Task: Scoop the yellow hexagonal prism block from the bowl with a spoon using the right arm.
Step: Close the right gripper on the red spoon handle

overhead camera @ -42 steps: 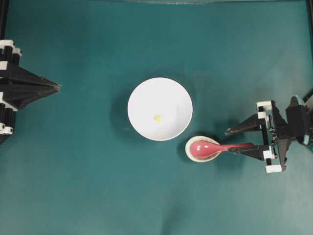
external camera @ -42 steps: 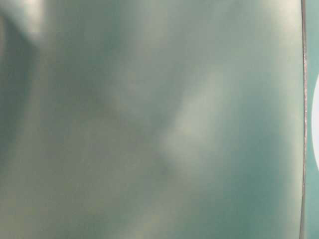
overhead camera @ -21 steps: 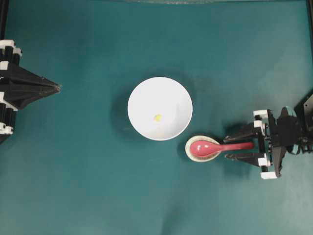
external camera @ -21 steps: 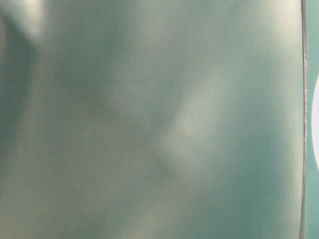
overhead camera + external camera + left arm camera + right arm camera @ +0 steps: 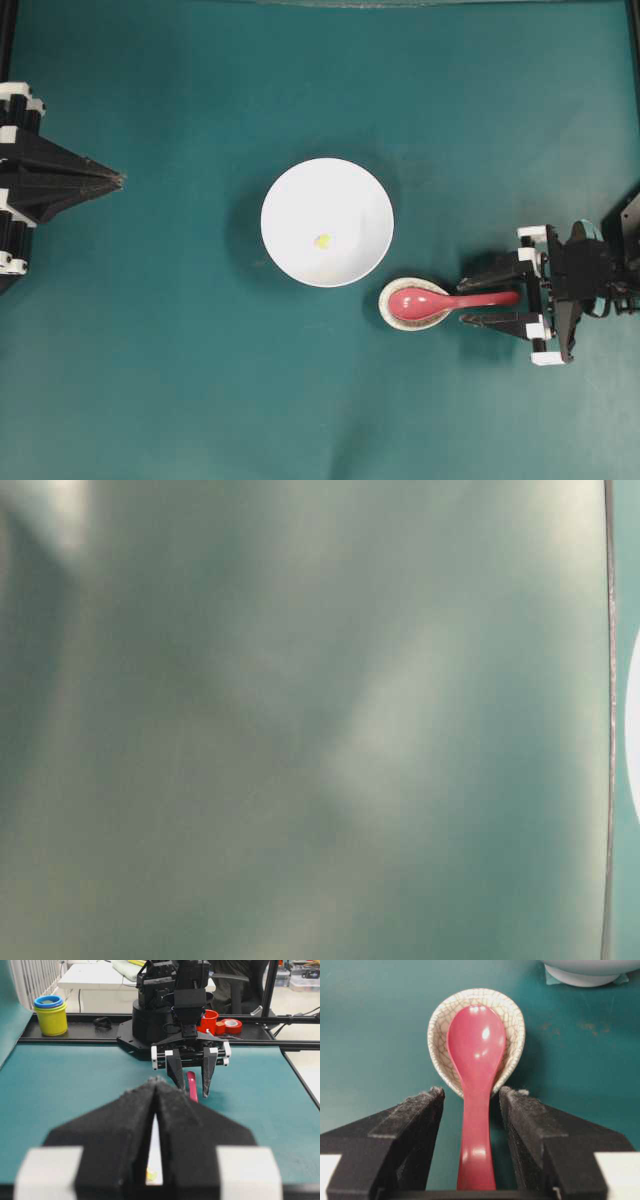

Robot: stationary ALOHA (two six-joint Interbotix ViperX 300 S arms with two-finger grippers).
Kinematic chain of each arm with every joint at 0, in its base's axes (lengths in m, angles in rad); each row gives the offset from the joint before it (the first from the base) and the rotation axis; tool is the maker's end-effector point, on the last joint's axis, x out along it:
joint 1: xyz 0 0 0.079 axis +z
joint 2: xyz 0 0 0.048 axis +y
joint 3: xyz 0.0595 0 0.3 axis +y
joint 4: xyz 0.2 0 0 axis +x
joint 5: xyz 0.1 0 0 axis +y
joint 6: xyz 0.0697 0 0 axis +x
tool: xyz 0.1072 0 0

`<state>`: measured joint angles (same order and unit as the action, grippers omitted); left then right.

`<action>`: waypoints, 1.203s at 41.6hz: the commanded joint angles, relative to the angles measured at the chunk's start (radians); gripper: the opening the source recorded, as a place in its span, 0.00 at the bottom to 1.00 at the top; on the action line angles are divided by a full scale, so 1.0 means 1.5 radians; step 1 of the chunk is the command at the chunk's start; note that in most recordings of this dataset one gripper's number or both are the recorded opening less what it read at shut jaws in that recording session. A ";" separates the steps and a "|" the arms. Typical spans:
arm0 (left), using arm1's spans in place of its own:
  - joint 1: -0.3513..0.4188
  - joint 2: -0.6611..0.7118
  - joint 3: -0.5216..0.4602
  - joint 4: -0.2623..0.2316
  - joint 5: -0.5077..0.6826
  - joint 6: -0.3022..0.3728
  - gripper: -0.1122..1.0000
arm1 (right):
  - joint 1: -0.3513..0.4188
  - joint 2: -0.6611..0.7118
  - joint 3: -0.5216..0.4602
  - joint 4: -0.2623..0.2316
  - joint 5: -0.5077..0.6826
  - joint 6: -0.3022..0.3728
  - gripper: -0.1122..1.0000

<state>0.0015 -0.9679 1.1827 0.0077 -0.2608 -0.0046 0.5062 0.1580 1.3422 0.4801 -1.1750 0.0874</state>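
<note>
The white bowl [image 5: 327,222] sits mid-table with the tiny yellow hexagonal prism block [image 5: 322,241] inside it. Lower right of it, the pink-red spoon [image 5: 440,300] lies with its scoop in a speckled beige rest [image 5: 412,304], handle pointing right. My right gripper [image 5: 463,301] is open and straddles the handle. In the right wrist view the spoon [image 5: 475,1060] runs between the black fingers [image 5: 415,1125] with a gap on each side of the right gripper [image 5: 471,1091]. My left gripper [image 5: 120,179] is shut at the left edge, tips meeting [image 5: 156,1080]; the block [image 5: 151,1175] shows behind them.
Past the table's far edge in the left wrist view stand stacked yellow and blue cups [image 5: 50,1014] and red tape rolls [image 5: 231,1025] on a black rail. The bowl's rim [image 5: 585,970] is just beyond the spoon rest [image 5: 440,1025]. The table-level view is blurred.
Over the last second my right gripper turned and shifted so the spoon handle lies between its open fingers instead of under the lower one. Spoon, bowl and left arm have not moved.
</note>
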 commanded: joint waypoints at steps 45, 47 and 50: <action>-0.001 0.006 -0.007 0.000 -0.001 -0.001 0.10 | 0.002 -0.012 -0.001 0.001 -0.004 -0.002 0.32; 0.000 0.006 -0.007 0.000 -0.002 -0.001 0.10 | 0.002 -0.018 0.000 0.001 -0.004 -0.003 0.32; -0.001 0.006 -0.007 0.000 -0.002 -0.001 0.10 | 0.002 -0.032 0.000 0.001 -0.004 -0.005 0.32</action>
<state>0.0015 -0.9679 1.1827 0.0077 -0.2577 -0.0046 0.5062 0.1488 1.3453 0.4817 -1.1704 0.0828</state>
